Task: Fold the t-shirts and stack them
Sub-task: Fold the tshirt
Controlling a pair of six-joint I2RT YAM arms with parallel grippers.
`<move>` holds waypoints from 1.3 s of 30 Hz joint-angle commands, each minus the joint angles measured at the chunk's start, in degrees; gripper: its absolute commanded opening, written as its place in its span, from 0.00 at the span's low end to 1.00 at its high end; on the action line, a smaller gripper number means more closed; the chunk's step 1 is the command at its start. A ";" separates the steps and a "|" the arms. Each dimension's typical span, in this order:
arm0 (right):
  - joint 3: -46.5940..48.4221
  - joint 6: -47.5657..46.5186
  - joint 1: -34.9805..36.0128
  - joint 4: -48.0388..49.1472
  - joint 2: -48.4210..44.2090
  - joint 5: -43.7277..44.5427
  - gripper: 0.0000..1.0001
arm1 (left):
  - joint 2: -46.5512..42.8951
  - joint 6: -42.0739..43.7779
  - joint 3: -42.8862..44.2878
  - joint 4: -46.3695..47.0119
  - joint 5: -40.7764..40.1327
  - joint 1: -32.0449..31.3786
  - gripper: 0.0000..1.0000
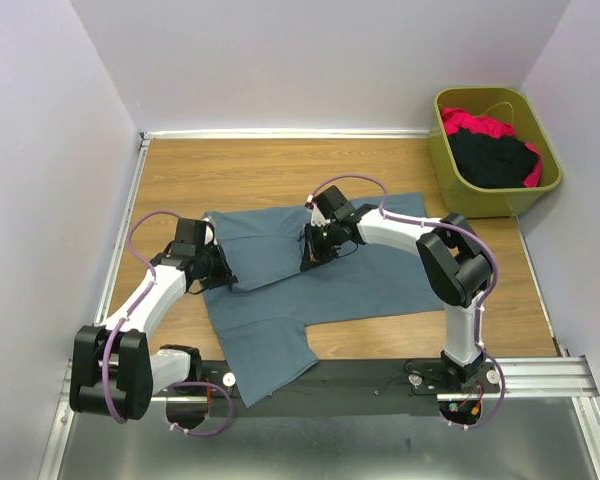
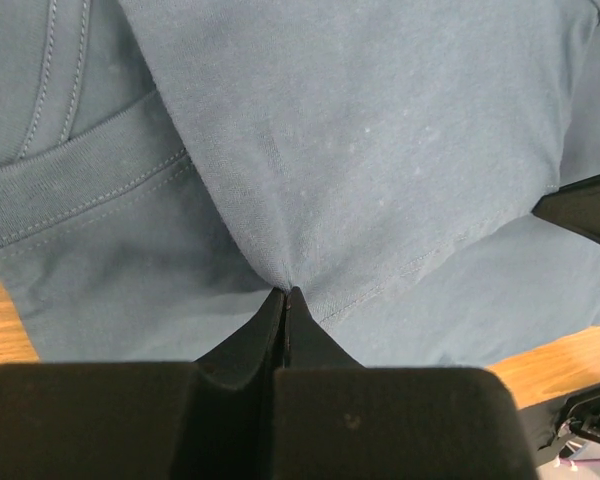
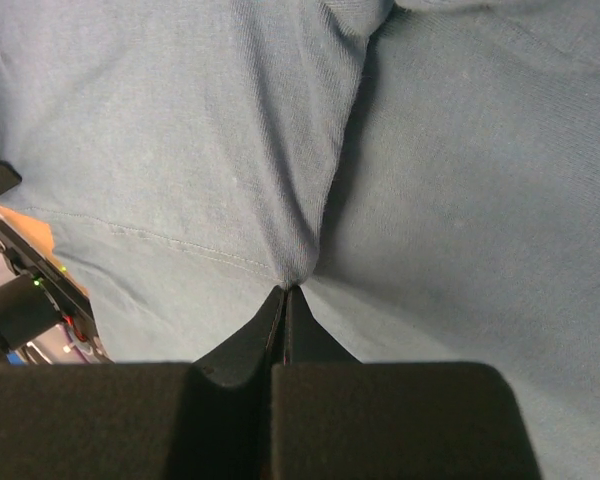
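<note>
The left tool (image 2: 285,291) and right tool (image 3: 283,288) each pinch the blue t-shirt (image 1: 380,282) tight along its left-right fold, with flat cloth lying nearer.

Slate-blue t-shirt (image 2: 380,120) cut off by both wrist views' edges, pinched cloth hidden inside left gripper (image 2: 285,295) and right gripper (image 3: 283,292), black and red-pink t-shirts (image 1: 495,160) half concealed by olive bin (image 1: 477,197) wall, count untellable.
</note>
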 commanded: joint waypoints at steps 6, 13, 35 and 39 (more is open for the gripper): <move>-0.98 -2.48 0.48 -3.48 -2.96 4.94 0.24 | -2.97 0.13 -0.77 -2.26 2.90 -0.58 0.26; -1.85 -5.47 -3.36 -7.26 -10.16 18.57 0.52 | -9.73 1.01 3.26 -4.98 1.77 -0.40 0.61; 0.78 -3.98 -24.12 -8.14 -8.16 32.73 0.52 | 22.57 -4.01 21.10 17.16 -14.76 3.20 0.49; 1.92 -3.63 -25.62 -7.53 -5.96 33.61 0.50 | 29.87 -2.25 24.53 16.73 -16.08 3.46 0.47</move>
